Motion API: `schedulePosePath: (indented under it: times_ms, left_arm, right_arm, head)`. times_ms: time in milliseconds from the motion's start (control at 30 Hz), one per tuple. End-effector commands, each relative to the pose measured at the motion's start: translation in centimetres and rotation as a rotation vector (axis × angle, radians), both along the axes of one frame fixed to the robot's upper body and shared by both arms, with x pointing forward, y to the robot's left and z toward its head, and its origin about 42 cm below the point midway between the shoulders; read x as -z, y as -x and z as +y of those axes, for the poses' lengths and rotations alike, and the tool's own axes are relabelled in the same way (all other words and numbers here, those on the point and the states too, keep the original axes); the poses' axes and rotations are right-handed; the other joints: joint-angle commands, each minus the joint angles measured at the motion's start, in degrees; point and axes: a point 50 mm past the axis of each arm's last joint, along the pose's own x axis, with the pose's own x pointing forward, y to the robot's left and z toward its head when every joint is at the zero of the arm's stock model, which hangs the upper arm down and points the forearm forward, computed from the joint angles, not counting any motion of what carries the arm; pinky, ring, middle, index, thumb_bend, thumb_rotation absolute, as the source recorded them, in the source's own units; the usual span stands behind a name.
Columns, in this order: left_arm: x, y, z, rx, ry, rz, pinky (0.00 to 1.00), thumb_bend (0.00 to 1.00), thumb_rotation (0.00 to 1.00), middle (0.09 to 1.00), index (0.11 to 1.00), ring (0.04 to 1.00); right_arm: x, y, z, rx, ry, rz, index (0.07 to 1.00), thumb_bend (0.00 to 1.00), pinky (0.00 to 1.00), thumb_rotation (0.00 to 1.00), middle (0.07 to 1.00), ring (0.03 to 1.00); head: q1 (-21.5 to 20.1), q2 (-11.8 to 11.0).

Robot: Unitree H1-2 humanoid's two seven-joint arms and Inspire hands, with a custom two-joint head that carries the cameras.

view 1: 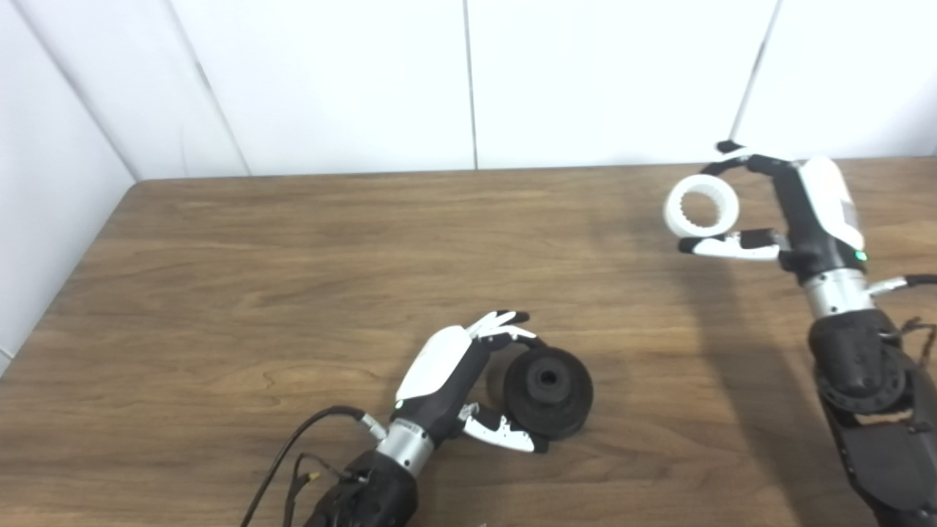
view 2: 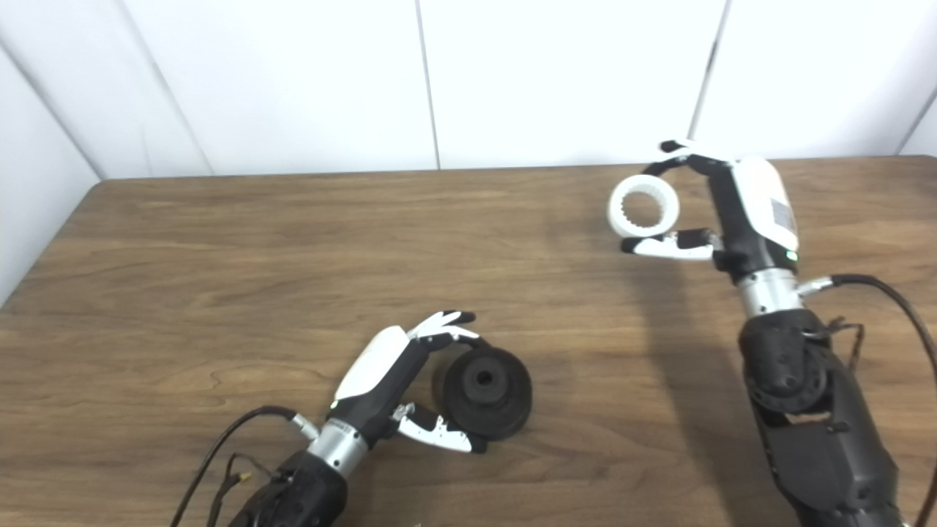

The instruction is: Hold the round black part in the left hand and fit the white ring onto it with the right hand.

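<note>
The round black part (view 1: 549,391) lies flat on the wooden table (view 1: 293,278) near the front, its centre hole facing up. My left hand (view 1: 457,380) wraps it from the left, fingers round its far side and thumb at its near edge. The white ring (view 1: 701,206), toothed on the inside, is held up at the back right between the fingers and thumb of my right hand (view 1: 787,212). It hangs above the table, casting a shadow below. The ring and the black part are far apart.
White wall panels (view 1: 468,80) stand behind the table's far edge and along its left side. Cables (view 1: 293,454) trail from the left forearm at the front edge, and another cable (view 2: 878,293) loops off the right wrist.
</note>
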Motion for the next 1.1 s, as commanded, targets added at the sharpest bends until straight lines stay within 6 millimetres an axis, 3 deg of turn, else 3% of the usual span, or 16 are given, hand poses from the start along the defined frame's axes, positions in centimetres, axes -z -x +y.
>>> schedulePosePath:
  times_ms: [0, 200, 567, 933, 1067]
  left_arm:
    - [0.0, -0.6, 0.0, -0.007, -0.045, -0.010, 0.99, 0.52, 0.08, 0.921, 0.493, 0.973]
    - [0.1, -0.9, 0.1, -0.010, -0.060, 0.001, 0.99, 0.52, 0.08, 0.929, 0.493, 0.983]
    - [0.3, -1.2, 0.4, -0.010, -0.071, -0.002, 0.99, 0.52, 0.08, 0.929, 0.493, 0.982]
    - [0.2, -1.3, 0.4, -0.009, -0.070, -0.004, 1.00, 0.52, 0.08, 0.930, 0.493, 0.986]
    - [0.2, -1.3, 0.3, -0.009, -0.071, -0.007, 0.99, 0.52, 0.08, 0.929, 0.494, 0.984]
  right_arm:
    - [-2.6, 0.3, 0.6, -0.069, 0.016, -0.110, 0.482, 0.52, 0.76, 0.14, 0.787, 0.842]
    - [-3.2, 1.7, 2.0, -0.131, -0.005, -0.109, 0.481, 0.52, 0.76, 0.14, 0.787, 0.841]
    - [-3.5, 6.7, 5.1, -0.238, -0.029, -0.061, 0.480, 0.52, 0.78, 0.14, 0.788, 0.862]
    - [-2.0, 11.2, 7.9, -0.326, -0.110, 0.012, 0.482, 0.52, 0.79, 0.14, 0.790, 0.872]
    - [-1.0, 12.2, 8.9, -0.349, -0.126, 0.050, 0.482, 0.52, 0.88, 0.15, 0.798, 0.878]
  head:
    - [0.04, 0.01]
    - [-0.59, 0.31]
    - [-1.89, 0.41]
    - [-2.40, 0.52]
    - [-2.36, 0.59]
